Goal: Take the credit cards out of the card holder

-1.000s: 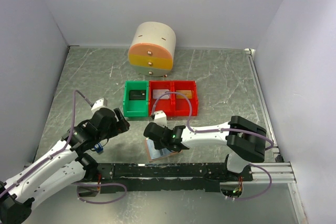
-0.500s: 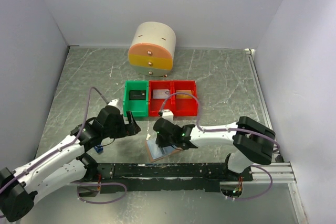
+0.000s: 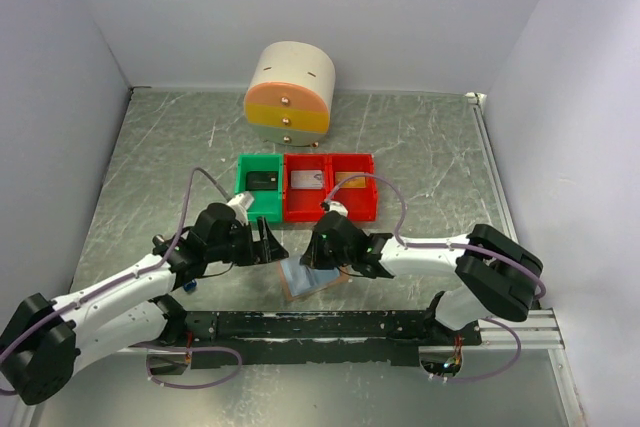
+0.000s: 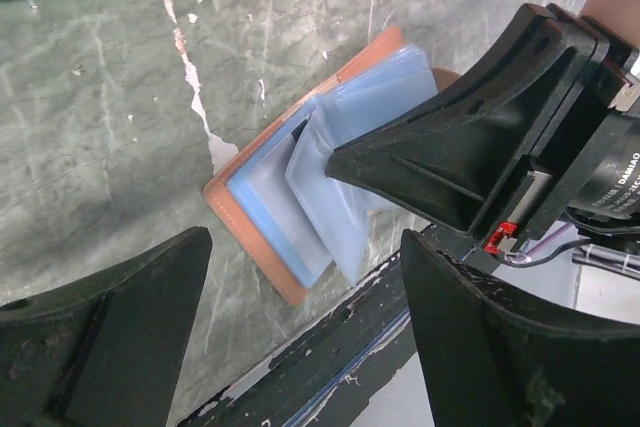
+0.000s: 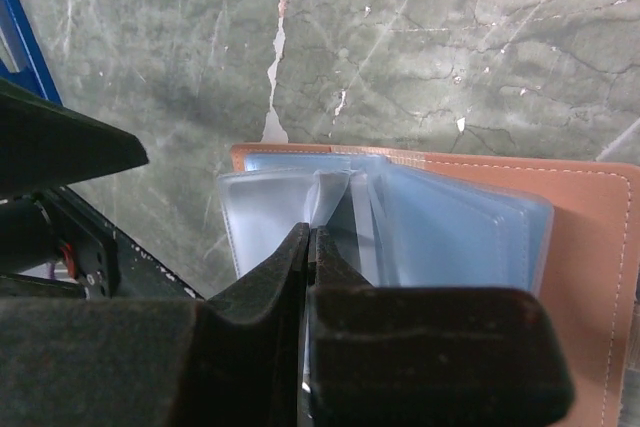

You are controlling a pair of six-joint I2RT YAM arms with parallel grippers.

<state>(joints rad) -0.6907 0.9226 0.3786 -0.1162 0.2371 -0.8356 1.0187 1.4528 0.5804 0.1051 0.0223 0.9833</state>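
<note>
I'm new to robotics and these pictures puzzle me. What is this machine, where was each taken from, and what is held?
Two white robot arms stand on a grey table. One picture looks down from above; the others come from wrist cameras. A flat tan-brown card holder lies open; a green plastic bin, red plastic bins and a round cream-and-orange drawer unit stand behind. The right pincer is shut on a pale blue-grey sheet in the holder, card or pocket unclear; the left pincer hovers open.
</note>
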